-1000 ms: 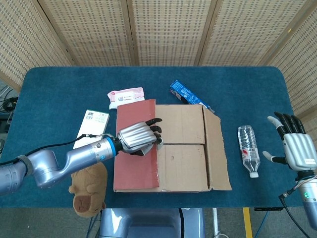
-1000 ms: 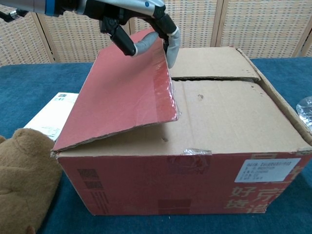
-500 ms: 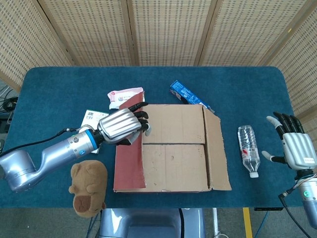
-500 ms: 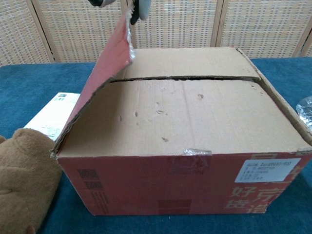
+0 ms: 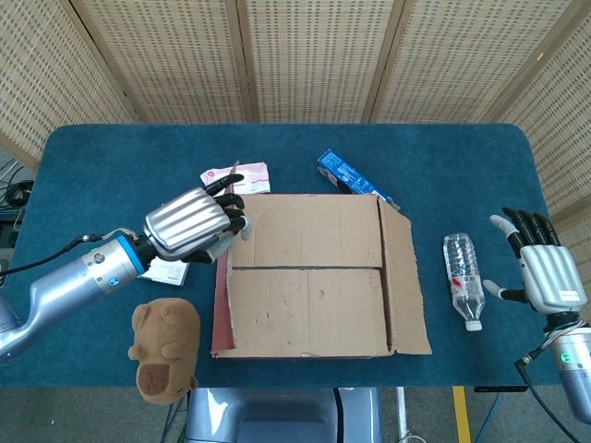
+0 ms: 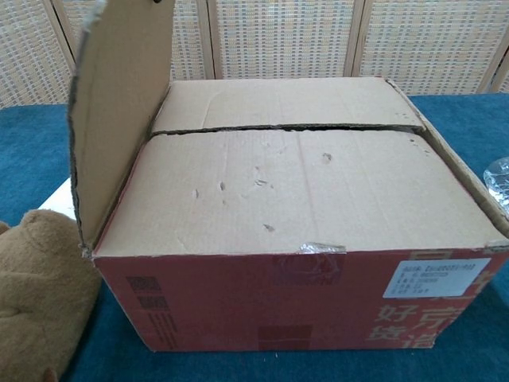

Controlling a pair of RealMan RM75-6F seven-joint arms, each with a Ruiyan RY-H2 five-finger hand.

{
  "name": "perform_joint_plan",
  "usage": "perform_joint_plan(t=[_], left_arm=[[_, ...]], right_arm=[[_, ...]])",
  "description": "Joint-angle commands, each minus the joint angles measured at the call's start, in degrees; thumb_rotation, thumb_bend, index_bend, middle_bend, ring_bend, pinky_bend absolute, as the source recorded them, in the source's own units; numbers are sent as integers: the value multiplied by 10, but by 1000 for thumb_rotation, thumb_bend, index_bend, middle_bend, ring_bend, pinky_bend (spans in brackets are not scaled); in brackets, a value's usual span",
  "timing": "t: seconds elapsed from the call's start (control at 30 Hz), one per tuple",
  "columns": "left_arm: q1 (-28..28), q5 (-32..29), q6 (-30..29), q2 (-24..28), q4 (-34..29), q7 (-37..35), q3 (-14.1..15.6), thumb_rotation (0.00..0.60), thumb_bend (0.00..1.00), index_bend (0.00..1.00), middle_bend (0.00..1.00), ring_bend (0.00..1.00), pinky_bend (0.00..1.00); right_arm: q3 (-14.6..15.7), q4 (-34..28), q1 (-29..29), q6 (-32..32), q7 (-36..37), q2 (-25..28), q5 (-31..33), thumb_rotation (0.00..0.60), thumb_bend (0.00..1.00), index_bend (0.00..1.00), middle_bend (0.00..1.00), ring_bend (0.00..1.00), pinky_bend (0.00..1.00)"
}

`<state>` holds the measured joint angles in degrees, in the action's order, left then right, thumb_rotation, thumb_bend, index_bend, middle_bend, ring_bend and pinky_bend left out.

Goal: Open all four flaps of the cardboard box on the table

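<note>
The cardboard box (image 5: 314,277) sits at the table's middle, red on its sides (image 6: 302,306). Its left flap (image 6: 119,111) stands nearly upright, and in the head view only a thin red strip of that flap (image 5: 220,318) shows. My left hand (image 5: 192,226) grips the flap's top edge at the box's far-left corner; the chest view does not show this hand. Two inner flaps, far (image 6: 278,103) and near (image 6: 294,183), lie flat and closed. The right flap (image 5: 404,281) lies slightly raised along the right side. My right hand (image 5: 540,272) hovers open near the table's right edge.
A brown plush bear (image 5: 164,355) lies at the box's near-left corner. A water bottle (image 5: 464,291) lies right of the box. Behind the box are a blue packet (image 5: 346,175) and a pink-white packet (image 5: 235,177). A white leaflet (image 5: 166,269) lies under my left forearm.
My left hand has swung the left flap up and outward from lying over the box top to nearly upright, moving left. The right hand has barely moved.
</note>
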<state>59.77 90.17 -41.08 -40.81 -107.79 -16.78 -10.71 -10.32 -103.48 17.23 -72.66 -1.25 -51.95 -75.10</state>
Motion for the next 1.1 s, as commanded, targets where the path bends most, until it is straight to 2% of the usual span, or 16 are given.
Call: perform_joint_plan(t=[0.03,0.17,0.3,0.73,0.87,0.97,1.1], left_arm=[[-22,5,-17,26,-8,-6,5,558,507,418,492,265,0],[-37,6,-27,43,-9,-11,5,557,410,418,492,265,0],[-54,10,-38,60,-13,-16,8,558,378,418,493,266,0],[-112,22,-70,118,-19,-37,15,559,406,417,499,273,0],[-125,6,-66,106,-23,-8,17,558,402,418,498,272,0],[-137,-30,-87,65,-26,63,10,558,391,397,484,270,0],[-146,-71,-106,26,-38,127,3,559,363,296,358,210,0]], right_arm=[[0,-2,1,1,-3,1,1,600,131,126,70,0,44],[0,-5,2,3,-7,1,1,600,131,126,70,0,44],[-1,-8,3,3,-10,3,1,600,131,126,70,0,44],[-3,-16,5,3,-15,8,0,600,131,126,70,0,43],[-2,-13,4,4,-12,6,1,600,131,126,70,0,43],[1,-12,4,5,-11,3,0,600,131,126,70,0,44],[3,-12,1,3,-12,2,-3,600,132,126,70,0,43]])
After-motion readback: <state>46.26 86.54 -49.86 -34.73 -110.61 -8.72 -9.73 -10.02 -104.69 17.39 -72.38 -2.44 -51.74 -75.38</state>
